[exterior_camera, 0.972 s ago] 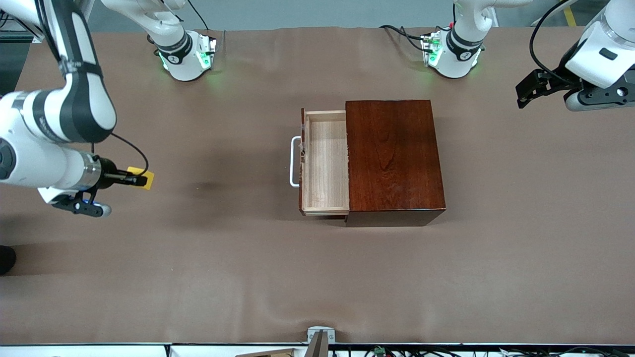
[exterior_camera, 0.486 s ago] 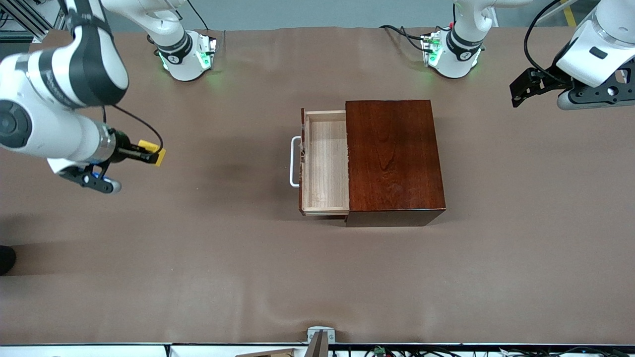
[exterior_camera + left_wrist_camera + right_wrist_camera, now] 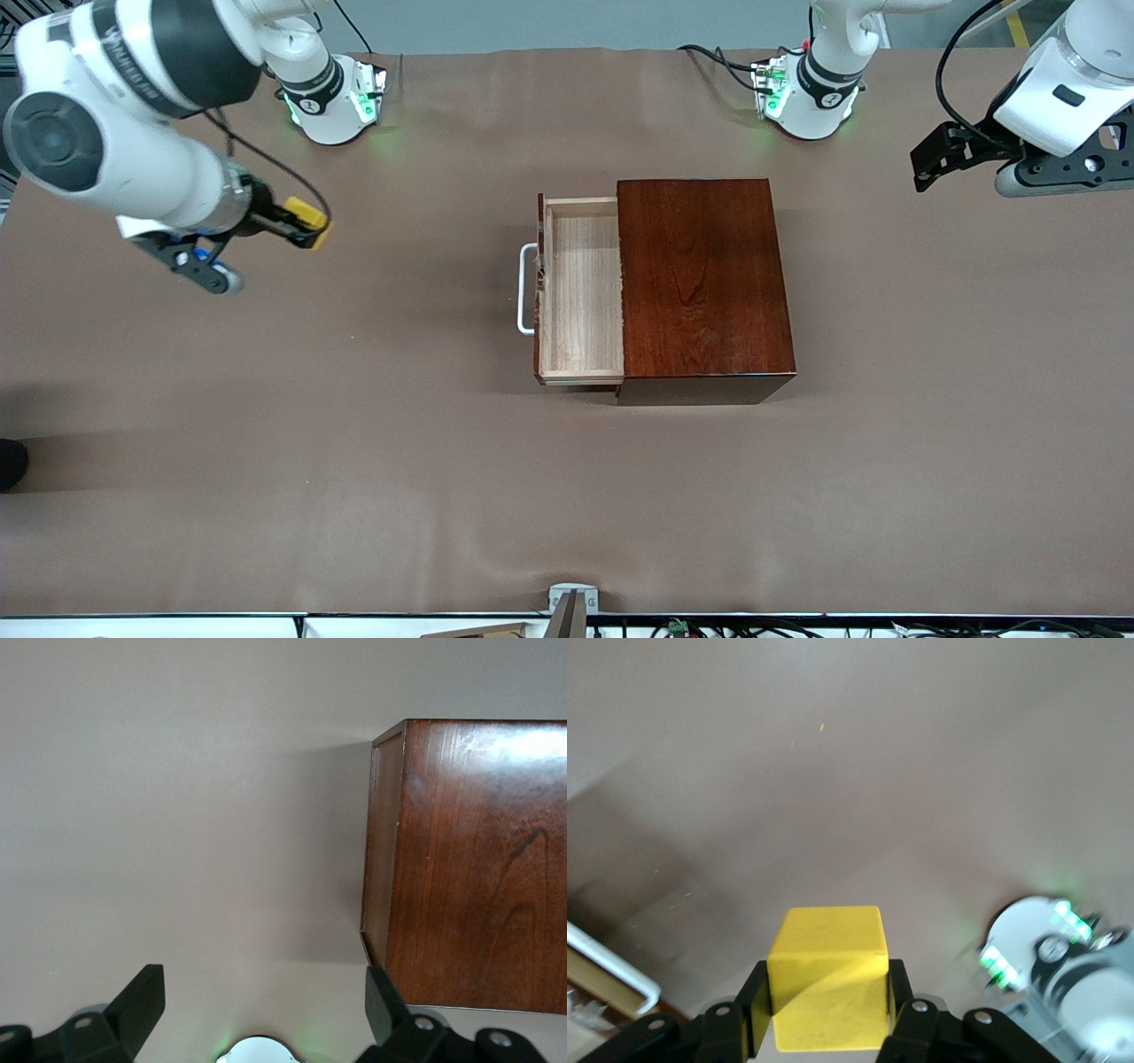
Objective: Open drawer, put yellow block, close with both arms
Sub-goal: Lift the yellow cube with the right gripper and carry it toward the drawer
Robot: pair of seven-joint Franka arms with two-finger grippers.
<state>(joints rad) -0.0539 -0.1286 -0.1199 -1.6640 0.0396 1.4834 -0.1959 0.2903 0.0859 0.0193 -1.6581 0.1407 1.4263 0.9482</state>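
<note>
We are looking at the right tool (image 3: 306,223) hanging in the air over the bare brown worktop (image 3: 354,461) toward the right arm's end, and it is gripping the yellow block (image 3: 309,215) tightly between its two black fingers (image 3: 749,1010). In the right wrist view the yellow block (image 3: 828,976) is filling the space between those fingers, with the white handle (image 3: 611,967) showing at the edge and the right arm's green-lit base (image 3: 1032,943) off to one side. The drawer (image 3: 580,292) is standing pulled out of the dark reddish-brown box (image 3: 704,283) at the middle of the worktop; its pale wooden tray is lying open, and its white handle (image 3: 526,290) is pointing toward the right arm's end. We are seeing the left tool (image 3: 941,158) waiting in the air over the left arm's end of the worktop, well apart from the box. In the left wrist view the left tool (image 3: 266,1001) is holding its fingers (image 3: 142,997) wide apart with nothing between them, and a corner of the box (image 3: 469,859) is showing below it.
</note>
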